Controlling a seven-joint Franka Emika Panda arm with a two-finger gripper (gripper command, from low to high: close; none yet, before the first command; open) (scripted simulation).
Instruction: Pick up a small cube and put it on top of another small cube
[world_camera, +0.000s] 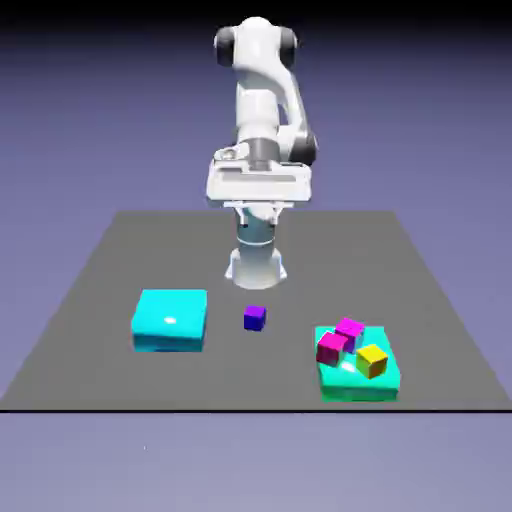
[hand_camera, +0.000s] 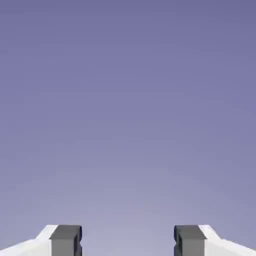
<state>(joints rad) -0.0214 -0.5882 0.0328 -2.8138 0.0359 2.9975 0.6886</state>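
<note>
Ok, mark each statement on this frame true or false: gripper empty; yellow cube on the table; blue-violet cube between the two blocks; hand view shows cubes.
The gripper is empty: true.
The yellow cube lies directly on the table: false, it rests on the green-cyan block.
The blue-violet cube sits between the two blocks: true.
The hand view shows cubes: false, only fingertips and the plain backdrop.

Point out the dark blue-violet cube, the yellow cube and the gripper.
Dark blue-violet cube (world_camera: 255, 318): exterior view, middle of its visible body.
Yellow cube (world_camera: 371, 362): exterior view, middle of its visible body.
Gripper (hand_camera: 128, 241): hand view, midway between its parted fingertips.
</note>
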